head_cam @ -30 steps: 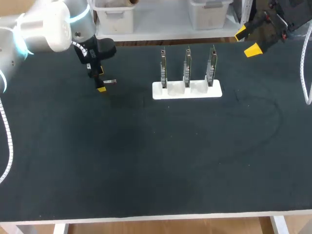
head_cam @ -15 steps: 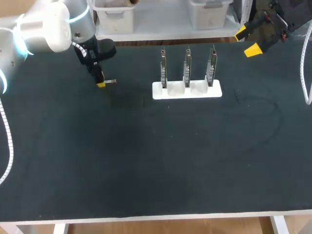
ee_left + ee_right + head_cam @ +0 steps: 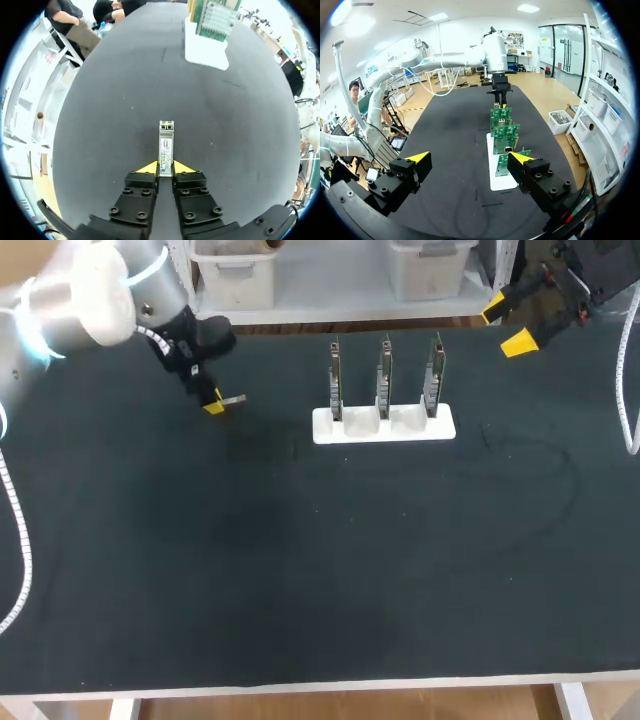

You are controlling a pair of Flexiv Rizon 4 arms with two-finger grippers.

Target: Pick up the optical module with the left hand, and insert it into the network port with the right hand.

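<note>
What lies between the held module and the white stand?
Nothing: only bare table mat separates the module from the stand, as the head view and the left wrist view both show.

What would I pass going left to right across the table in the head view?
left gripper, shut on the optical module that sticks out to its right → white stand carrying three upright circuit boards → right gripper, open, over the table's far edge

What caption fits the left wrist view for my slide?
Left gripper shut on the optical module, pointing toward the white card stand across the dark table.
</note>
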